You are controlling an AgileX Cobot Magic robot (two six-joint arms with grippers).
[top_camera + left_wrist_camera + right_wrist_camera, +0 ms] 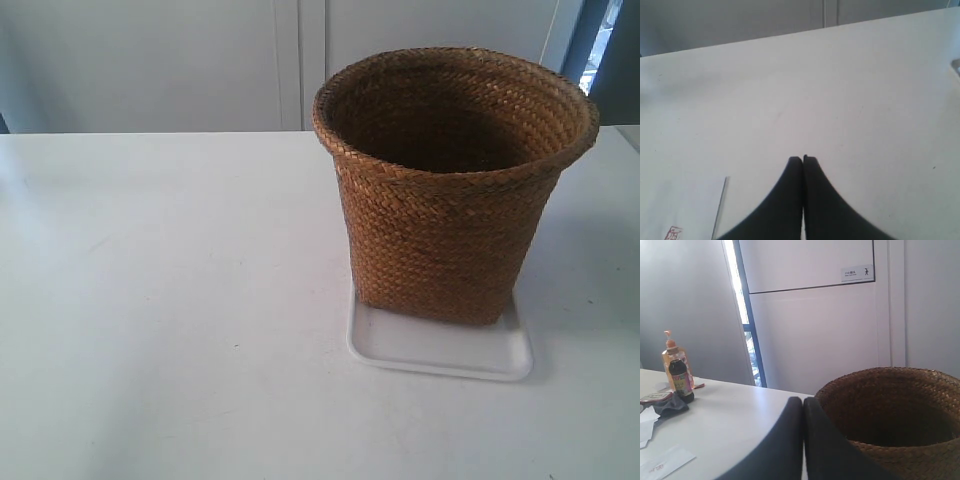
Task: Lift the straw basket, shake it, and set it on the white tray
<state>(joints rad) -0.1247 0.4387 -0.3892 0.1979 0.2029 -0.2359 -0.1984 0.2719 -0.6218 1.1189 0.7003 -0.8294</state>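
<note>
The brown woven straw basket stands upright on the white tray at the right of the table in the exterior view. No arm shows in that view. In the right wrist view my right gripper is shut and empty, its black fingers just beside the basket's braided rim, apart from it. The basket's inside is dark. In the left wrist view my left gripper is shut with nothing in it, over bare white table. Neither basket nor tray appears there.
The white table ends at a back edge before pale wall panels. In the right wrist view an orange pump bottle, a dark bottle, a dark cloth and papers lie far off. A paper sheet lies near the left gripper.
</note>
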